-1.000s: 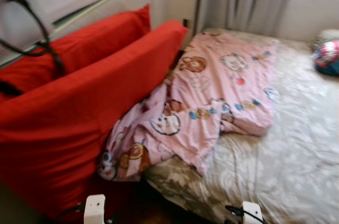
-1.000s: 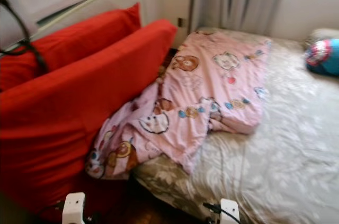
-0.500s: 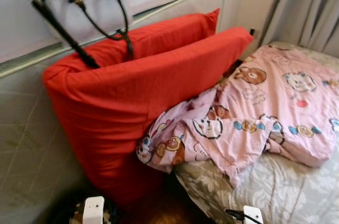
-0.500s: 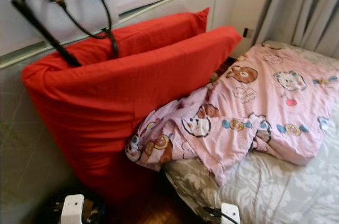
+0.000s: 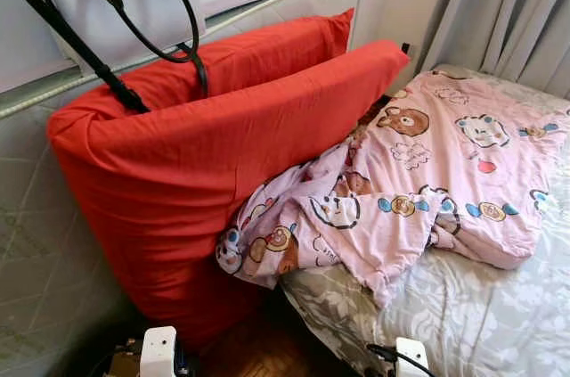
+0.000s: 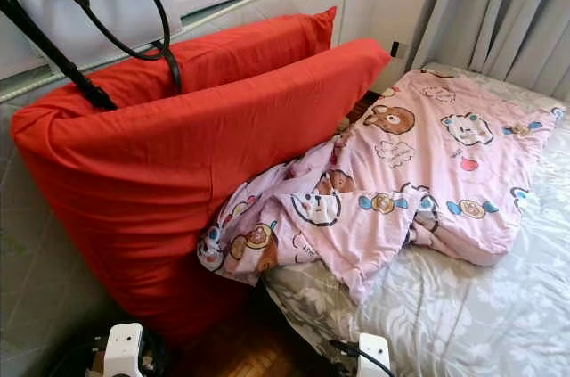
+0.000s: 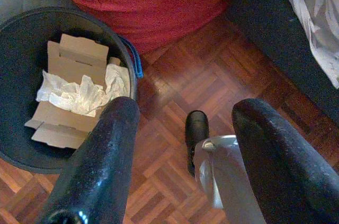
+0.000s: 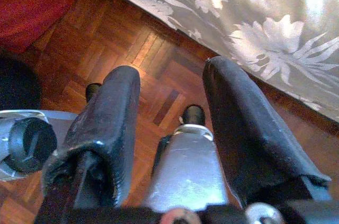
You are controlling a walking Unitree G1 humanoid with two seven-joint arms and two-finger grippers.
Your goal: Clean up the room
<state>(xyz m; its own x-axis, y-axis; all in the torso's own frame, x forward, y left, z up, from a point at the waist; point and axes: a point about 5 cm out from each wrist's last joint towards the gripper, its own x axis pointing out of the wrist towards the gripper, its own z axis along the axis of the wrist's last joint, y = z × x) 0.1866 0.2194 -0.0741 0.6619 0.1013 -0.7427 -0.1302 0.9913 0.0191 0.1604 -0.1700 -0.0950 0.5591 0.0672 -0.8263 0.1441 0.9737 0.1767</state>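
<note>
Red cushion (image 5: 205, 181) props rumpled (cartoon-print) blanket (image 5: 419, 190).

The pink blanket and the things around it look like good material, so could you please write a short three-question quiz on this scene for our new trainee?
1. True or false: the pink blanket lies wholly on the bed.
2. What lies in the black bin seen from the left wrist? A) socks B) cardboard and crumpled paper C) bottles
3. Fill in: the white handbag hangs above the red ____.

Key
1. False: one end spills off the bed's edge against the red cushions.
2. B: flattened cardboard and crumpled paper.
3. cushions.

Both tools hang idle over the wooden floor, the left tool and right tool with fingers apart.
</note>
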